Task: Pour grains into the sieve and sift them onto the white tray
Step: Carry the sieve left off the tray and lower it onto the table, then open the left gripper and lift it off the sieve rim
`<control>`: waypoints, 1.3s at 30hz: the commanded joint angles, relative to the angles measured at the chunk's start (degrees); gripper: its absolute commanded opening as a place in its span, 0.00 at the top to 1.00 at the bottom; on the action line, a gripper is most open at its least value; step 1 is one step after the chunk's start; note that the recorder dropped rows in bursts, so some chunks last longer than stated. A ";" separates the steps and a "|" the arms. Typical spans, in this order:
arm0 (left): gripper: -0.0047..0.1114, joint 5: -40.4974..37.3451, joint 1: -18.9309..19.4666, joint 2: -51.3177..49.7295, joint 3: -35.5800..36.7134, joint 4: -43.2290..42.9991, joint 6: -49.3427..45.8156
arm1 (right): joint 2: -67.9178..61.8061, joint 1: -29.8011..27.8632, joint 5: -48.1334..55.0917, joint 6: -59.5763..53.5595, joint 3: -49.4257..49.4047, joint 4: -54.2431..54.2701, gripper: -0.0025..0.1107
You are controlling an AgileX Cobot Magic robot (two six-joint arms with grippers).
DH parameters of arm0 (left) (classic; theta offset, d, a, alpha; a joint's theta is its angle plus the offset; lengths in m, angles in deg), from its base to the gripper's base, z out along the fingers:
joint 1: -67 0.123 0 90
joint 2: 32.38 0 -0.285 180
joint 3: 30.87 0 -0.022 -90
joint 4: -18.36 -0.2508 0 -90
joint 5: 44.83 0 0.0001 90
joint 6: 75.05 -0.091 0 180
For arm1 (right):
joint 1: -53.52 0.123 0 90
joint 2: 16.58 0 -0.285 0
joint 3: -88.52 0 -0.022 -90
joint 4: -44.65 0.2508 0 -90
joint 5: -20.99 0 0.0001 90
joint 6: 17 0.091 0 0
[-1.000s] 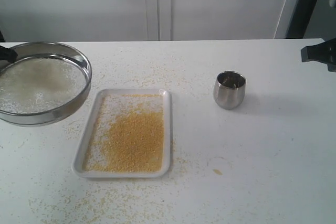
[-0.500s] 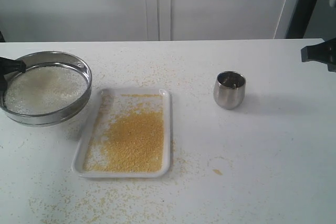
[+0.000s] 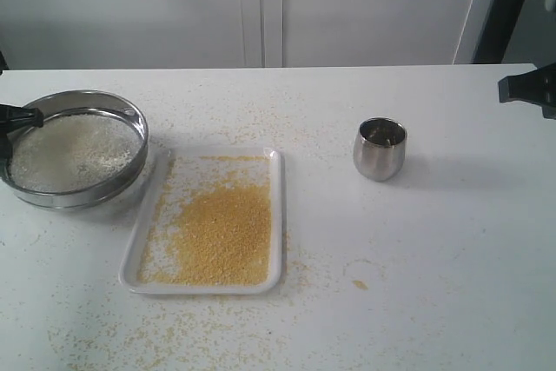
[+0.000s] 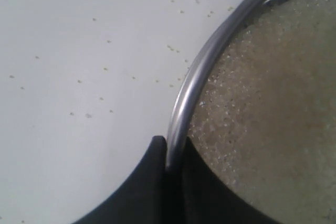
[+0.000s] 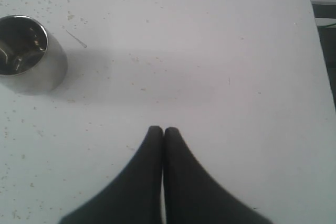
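The sieve point(image 3: 75, 149), a wide steel ring with whitish grains point(image 3: 74, 152) lying on its mesh, is held just above the table at the left, beside the white tray point(image 3: 274, 215). My left gripper point(image 3: 19, 115) is shut on the sieve's rim point(image 4: 195, 85), one finger outside the ring and one inside over the pale grains point(image 4: 268, 108). Golden-yellow grains point(image 3: 219, 232) cover much of the tray's floor. My right gripper point(image 5: 163, 130) is shut and holds nothing; it hangs over bare table at the far right point(image 3: 526, 88).
A small rounded steel cup point(image 3: 380, 149) stands right of the tray, also in the right wrist view point(image 5: 29, 53). Stray yellow grains point(image 3: 208, 332) are scattered over the white table around the tray and near the front edge.
The sieve has come down and shifted slightly right, from held up at the left edge to just above the table beside the tray. The right arm has not moved.
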 commanded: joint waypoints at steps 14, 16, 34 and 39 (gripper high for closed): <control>0.93 0.39 0.10 -3.27 -0.38 1.32 -0.06 | 0.07 -0.15 -0.54 0.19 -0.07 -0.09 0.98; 0.82 0.28 0.10 -3.27 -0.38 1.32 -0.94 | 0.07 -0.15 -0.54 0.19 -0.07 -0.09 0.98; 0.44 -4.03 0.10 6.67 -0.38 -7.69 -0.98 | 0.07 -0.15 -0.54 0.19 -0.07 -0.09 0.98; 0.92 -7.92 0.10 13.15 0.58 -8.97 -4.69 | 0.07 -0.15 -0.54 0.19 -0.07 -0.09 0.98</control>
